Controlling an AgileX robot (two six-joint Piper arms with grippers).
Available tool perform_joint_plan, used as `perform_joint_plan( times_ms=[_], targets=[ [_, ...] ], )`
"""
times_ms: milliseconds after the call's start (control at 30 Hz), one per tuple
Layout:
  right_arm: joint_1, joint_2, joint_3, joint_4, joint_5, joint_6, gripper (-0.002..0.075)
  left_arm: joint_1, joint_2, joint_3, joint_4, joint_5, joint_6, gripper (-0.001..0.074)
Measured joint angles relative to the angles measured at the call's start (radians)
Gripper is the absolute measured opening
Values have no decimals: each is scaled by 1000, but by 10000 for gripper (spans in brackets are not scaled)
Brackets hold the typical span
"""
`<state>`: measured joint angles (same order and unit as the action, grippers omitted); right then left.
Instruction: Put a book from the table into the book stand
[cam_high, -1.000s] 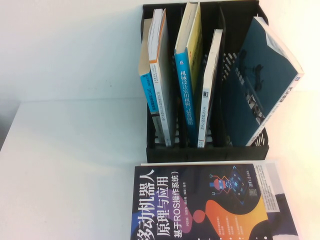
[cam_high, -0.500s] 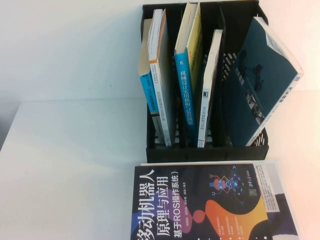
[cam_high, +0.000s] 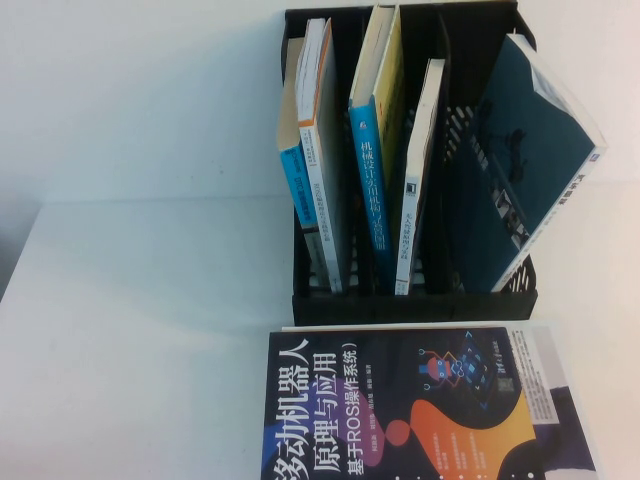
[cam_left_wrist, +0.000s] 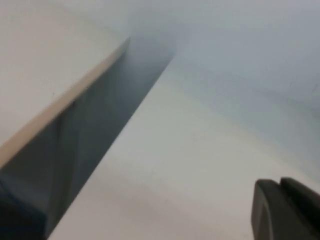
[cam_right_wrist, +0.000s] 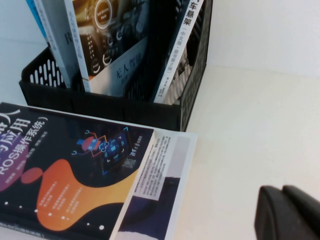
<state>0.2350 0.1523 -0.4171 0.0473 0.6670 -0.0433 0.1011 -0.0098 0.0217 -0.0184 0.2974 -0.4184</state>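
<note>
The book (cam_high: 418, 185), thin with a white spine, stands upright in the third slot from the left of the black book stand (cam_high: 410, 308). The right wrist view shows its cover (cam_right_wrist: 107, 42), a dark circuit graphic above a white half, inside the stand (cam_right_wrist: 100, 107). Neither gripper shows in the high view. My left gripper (cam_left_wrist: 280, 183) is shut and empty above the bare white table (cam_left_wrist: 190, 165). My right gripper (cam_right_wrist: 282, 189) is shut and empty above the table (cam_right_wrist: 250, 125), to the right of the stand.
A dark navy book (cam_high: 420, 410) with orange shapes lies flat on the table (cam_high: 140, 330) just in front of the stand, also in the right wrist view (cam_right_wrist: 75, 170). Blue-spined books (cam_high: 372, 180) and a leaning teal book (cam_high: 525, 160) fill other slots.
</note>
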Motion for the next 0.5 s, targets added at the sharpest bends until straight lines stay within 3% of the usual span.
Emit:
perform_joint_plan(
  times_ms=[500],
  targets=[
    [0,-2,0,0,2,2,-3,0,-1,-10,18,60,-7,-3]
  ],
)
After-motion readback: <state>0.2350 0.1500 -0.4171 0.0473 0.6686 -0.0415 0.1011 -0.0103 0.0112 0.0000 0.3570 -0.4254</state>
